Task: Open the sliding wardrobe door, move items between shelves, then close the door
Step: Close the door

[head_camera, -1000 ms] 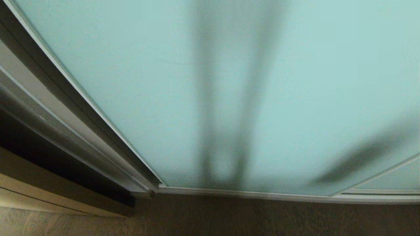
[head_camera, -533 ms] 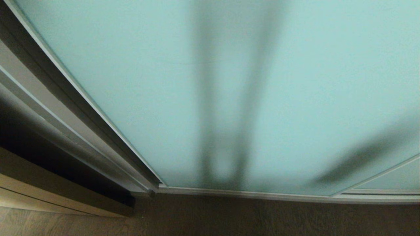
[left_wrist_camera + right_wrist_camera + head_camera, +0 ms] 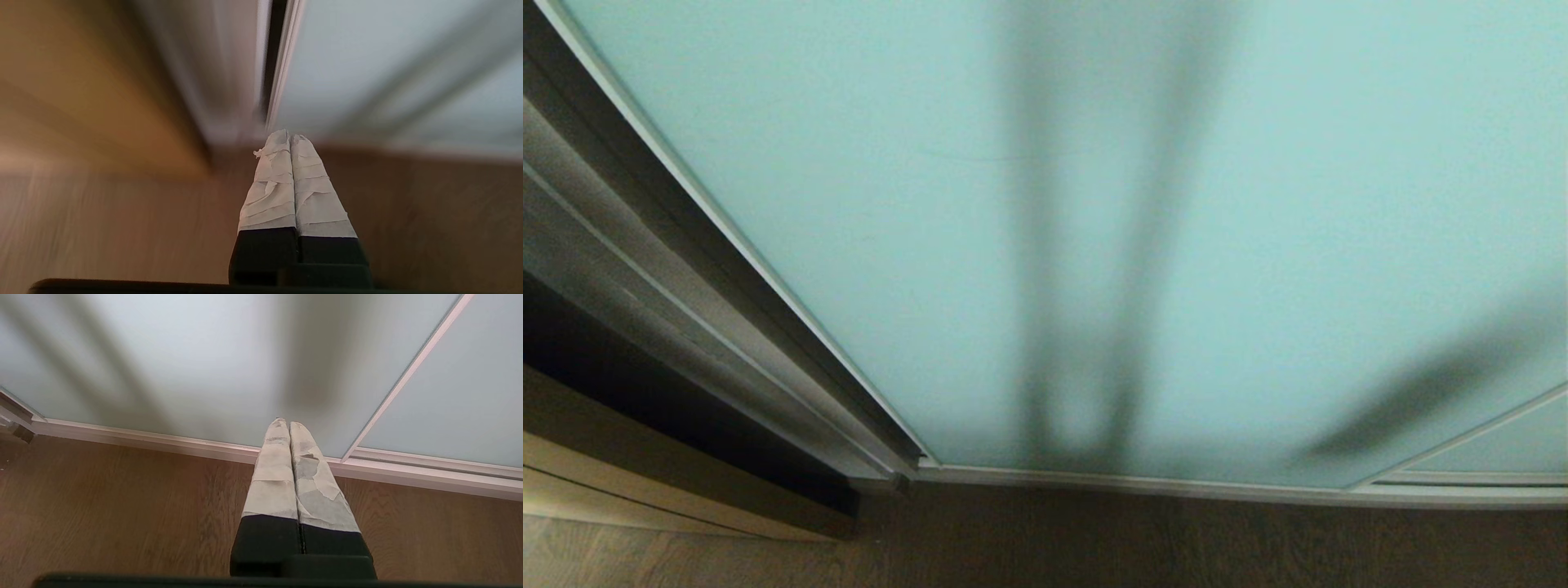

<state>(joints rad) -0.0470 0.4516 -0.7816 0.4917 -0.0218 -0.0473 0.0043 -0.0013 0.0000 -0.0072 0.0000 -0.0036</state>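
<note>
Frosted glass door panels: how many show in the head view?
2. The sliding wardrobe door fills most of the view; a second frosted panel shows only as a sliver at the lower right corner. More may lie outside the frame.

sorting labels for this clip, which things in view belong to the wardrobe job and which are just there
Job:
sliding wardrobe door, closed
left gripper, shut, empty, near the door's edge
right gripper, shut, empty

Just there:
wood floor
light wood panel
</note>
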